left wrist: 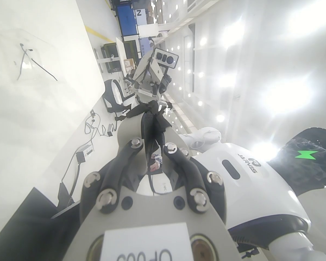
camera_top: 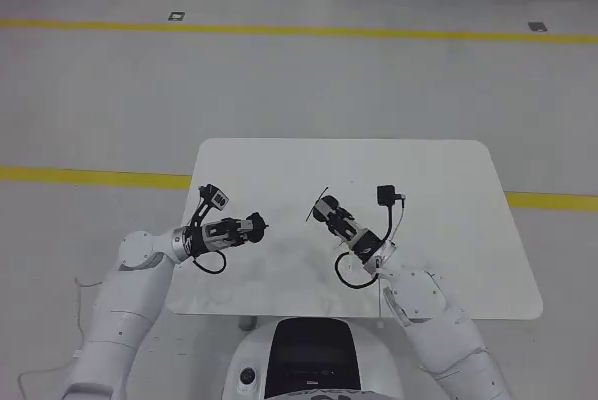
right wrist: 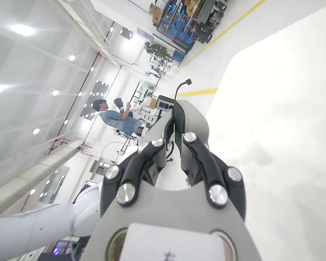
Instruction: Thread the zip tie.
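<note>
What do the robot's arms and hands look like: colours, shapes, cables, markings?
The left arm and right arm have smooth, rounded white shells. The left hand and right hand are light grey, with black link bars, silver round pins and black finger pads. A black cable loops at each wrist, beside a black camera. Each hand bears a white label.

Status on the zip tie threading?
Right gripper shut on thin black plastic zip tie, head end free. Left gripper shut, apart from it, above white table. Not threaded yet. Nothing seen between grippers.
</note>
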`<control>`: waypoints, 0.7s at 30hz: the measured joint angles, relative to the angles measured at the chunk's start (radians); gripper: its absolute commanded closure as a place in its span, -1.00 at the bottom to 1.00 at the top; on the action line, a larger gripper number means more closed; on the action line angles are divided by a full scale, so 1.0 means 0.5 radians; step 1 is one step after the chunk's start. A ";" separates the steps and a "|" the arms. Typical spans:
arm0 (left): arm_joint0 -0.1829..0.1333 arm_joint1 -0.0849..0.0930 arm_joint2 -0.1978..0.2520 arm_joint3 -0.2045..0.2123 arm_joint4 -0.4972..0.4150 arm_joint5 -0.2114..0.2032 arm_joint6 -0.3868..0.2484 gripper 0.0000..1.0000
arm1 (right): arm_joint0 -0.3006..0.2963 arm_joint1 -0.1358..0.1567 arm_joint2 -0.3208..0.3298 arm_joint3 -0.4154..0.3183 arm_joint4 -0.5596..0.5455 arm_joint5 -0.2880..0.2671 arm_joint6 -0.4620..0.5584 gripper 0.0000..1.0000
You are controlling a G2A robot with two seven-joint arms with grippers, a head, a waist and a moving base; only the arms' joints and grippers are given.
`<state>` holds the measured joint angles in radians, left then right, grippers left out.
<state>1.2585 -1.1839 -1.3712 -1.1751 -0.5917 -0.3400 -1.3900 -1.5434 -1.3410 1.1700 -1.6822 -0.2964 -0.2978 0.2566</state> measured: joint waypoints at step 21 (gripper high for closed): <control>0.000 0.000 0.000 0.000 0.000 0.000 0.000 1.00 | -0.035 -0.010 -0.098 -0.002 -0.320 -0.084 -0.353 1.00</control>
<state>1.2585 -1.1839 -1.3712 -1.1751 -0.5917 -0.3400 -1.3900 -1.5609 -1.3459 1.1208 -1.6832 -0.4565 -0.3400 0.0801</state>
